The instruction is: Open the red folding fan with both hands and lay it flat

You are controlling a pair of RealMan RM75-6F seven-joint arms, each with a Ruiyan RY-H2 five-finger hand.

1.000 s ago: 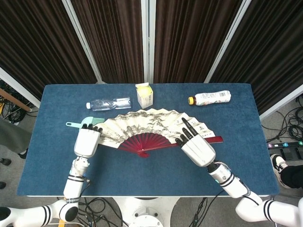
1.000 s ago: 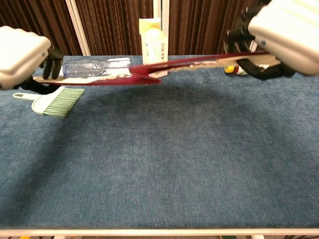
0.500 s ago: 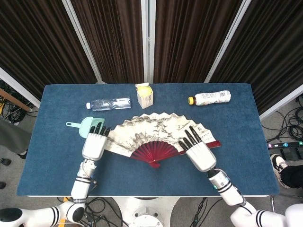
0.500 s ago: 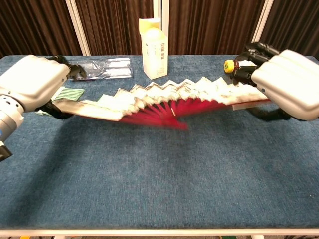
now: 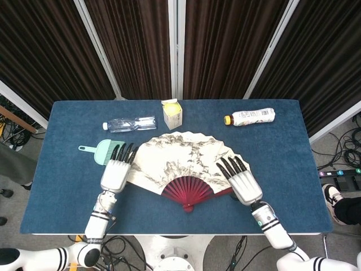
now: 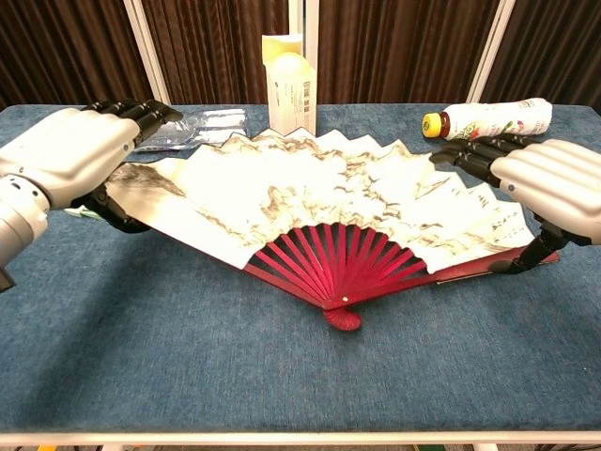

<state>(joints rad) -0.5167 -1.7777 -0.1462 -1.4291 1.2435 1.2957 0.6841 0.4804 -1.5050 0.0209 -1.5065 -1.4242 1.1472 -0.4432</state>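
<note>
The red folding fan [image 5: 180,161] is spread wide, its painted paper leaf [image 6: 319,197] above red ribs that meet at a pivot near the table. My left hand [image 5: 115,172] holds the fan's left end, fingers over the leaf and thumb beneath, as the chest view shows [image 6: 66,155]. My right hand [image 5: 242,180] grips the right end the same way [image 6: 554,178], over the red outer guard. The leaf tilts toward the chest camera, with its far edge raised. Whether the pivot touches the cloth I cannot tell.
On the blue table [image 5: 67,197] a clear water bottle [image 5: 131,124] lies at the back left. A yellow-white carton [image 5: 172,113] stands behind the fan, and a drink bottle [image 5: 251,117] lies at the back right. A mint-green brush [image 5: 98,151] sits beside my left hand.
The fan came down from mid-air toward me. Both hands moved nearer the table's front edge, and the leaf now faces up more fully.
</note>
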